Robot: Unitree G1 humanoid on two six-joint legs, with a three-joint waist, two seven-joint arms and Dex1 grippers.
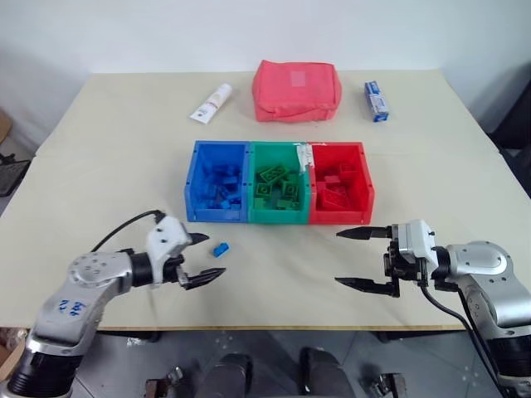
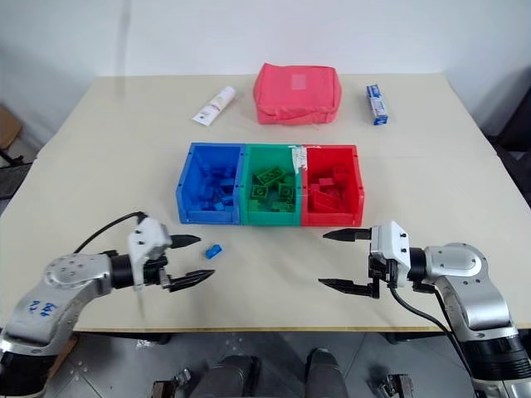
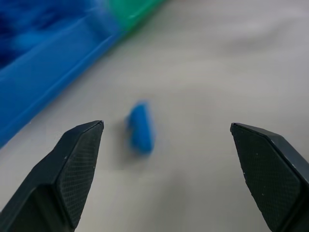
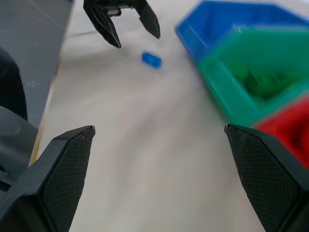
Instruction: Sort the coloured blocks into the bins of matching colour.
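The left gripper [image 1: 202, 257] hangs low over the table [image 1: 99, 149] with its two black fingers spread wide and nothing between them. Just beyond its fingertips lies a single blue block [image 1: 220, 248], on the bare tabletop and touching neither finger; in the left wrist view the block [image 3: 140, 127] sits between the two open fingers and a little ahead of them, so the gripper seems lined up to close on it. Past the block, farther from the gripper, stands the row of three joined bins: the blue bin [image 1: 217, 192] nearest this gripper, then the green bin [image 1: 279, 192], then the red bin [image 1: 340, 192]. Each bin already holds blocks of its own colour, so the loose blue block looks like the only one left to sort, and the blue bin just behind it is its likely home.

The right gripper [image 1: 362, 259] hovers in front of the red bin, also wide open and empty, pointing across toward the left gripper, apparently waiting out of the way.

Beyond the bins, far from both grippers, rest a red pouch [image 1: 297, 89], a white tube [image 1: 211, 103] and a small blue-and-white box [image 1: 377, 100], none part of the sorting
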